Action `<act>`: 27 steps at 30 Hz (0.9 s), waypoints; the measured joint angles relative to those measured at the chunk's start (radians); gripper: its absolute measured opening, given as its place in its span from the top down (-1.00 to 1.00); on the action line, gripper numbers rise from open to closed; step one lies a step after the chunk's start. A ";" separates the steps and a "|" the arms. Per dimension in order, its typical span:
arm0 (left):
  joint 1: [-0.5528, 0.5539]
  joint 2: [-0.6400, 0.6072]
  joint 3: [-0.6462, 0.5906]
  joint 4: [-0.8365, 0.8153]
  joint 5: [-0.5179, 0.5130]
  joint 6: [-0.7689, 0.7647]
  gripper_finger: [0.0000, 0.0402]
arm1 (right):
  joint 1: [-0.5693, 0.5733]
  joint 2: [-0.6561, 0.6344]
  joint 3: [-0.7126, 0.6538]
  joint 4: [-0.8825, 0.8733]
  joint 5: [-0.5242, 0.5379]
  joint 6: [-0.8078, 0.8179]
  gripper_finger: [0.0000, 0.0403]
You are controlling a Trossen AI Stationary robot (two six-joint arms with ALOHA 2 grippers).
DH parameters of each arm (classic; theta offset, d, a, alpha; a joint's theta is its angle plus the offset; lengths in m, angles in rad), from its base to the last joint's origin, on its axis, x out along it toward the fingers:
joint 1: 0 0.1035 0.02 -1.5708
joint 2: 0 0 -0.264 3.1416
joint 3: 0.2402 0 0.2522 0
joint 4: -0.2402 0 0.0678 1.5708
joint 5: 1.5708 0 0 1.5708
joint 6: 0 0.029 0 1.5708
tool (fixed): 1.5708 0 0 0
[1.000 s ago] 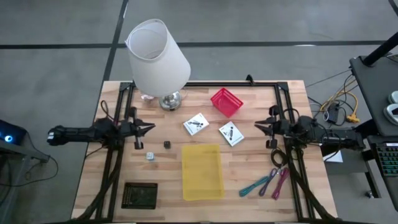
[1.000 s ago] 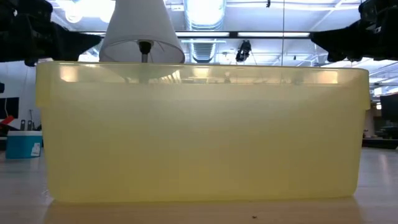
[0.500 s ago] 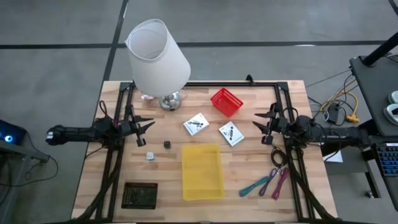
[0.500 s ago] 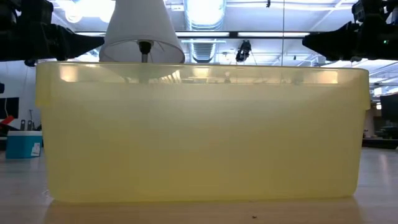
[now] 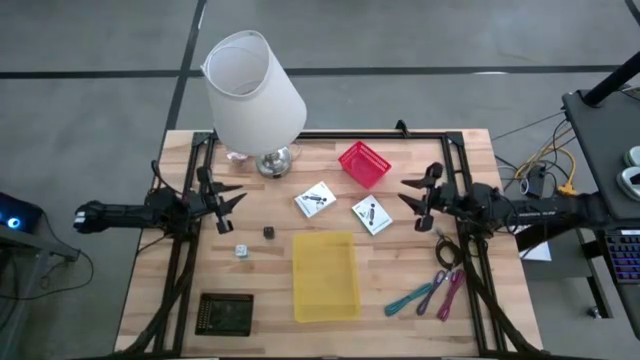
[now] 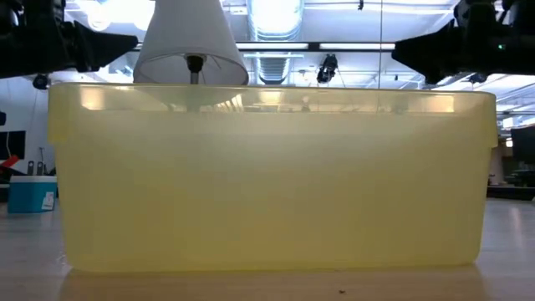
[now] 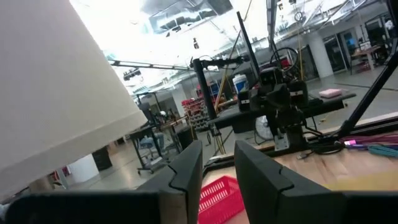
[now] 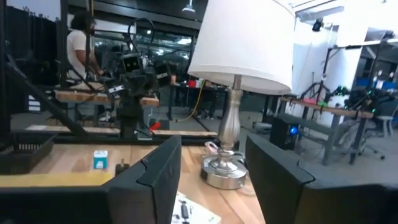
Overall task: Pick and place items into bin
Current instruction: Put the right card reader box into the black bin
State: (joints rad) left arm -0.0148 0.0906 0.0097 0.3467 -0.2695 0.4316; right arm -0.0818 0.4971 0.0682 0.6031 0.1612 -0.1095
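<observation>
Your right gripper (image 5: 413,198) has slid inward from the bench's right edge, fingers spread, empty, beside 1 of 2 white cards (image 5: 371,215). Your left gripper (image 5: 226,199) waits open near the left edge. Yellow bin (image 5: 324,275) sits mid-bench.

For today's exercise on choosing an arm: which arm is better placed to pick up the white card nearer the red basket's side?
The right: its open gripper hovers just beside that white card; the left gripper is across the table.
</observation>
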 joint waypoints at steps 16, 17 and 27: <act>0.000 0.000 0.000 0.012 0.000 0.002 0.60 | 0.000 0.346 0.397 -0.434 0.077 0.182 0.24; 0.000 0.000 0.000 0.012 0.000 0.002 0.60 | 0.000 0.364 0.424 -0.477 0.077 0.202 0.24; 0.000 0.000 0.000 0.012 0.001 -0.004 0.60 | 0.001 0.479 0.603 -0.758 0.077 0.388 0.30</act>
State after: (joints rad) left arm -0.0147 0.0906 0.0097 0.3588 -0.2687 0.4278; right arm -0.0811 0.9761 0.6710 -0.1544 0.2379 0.2781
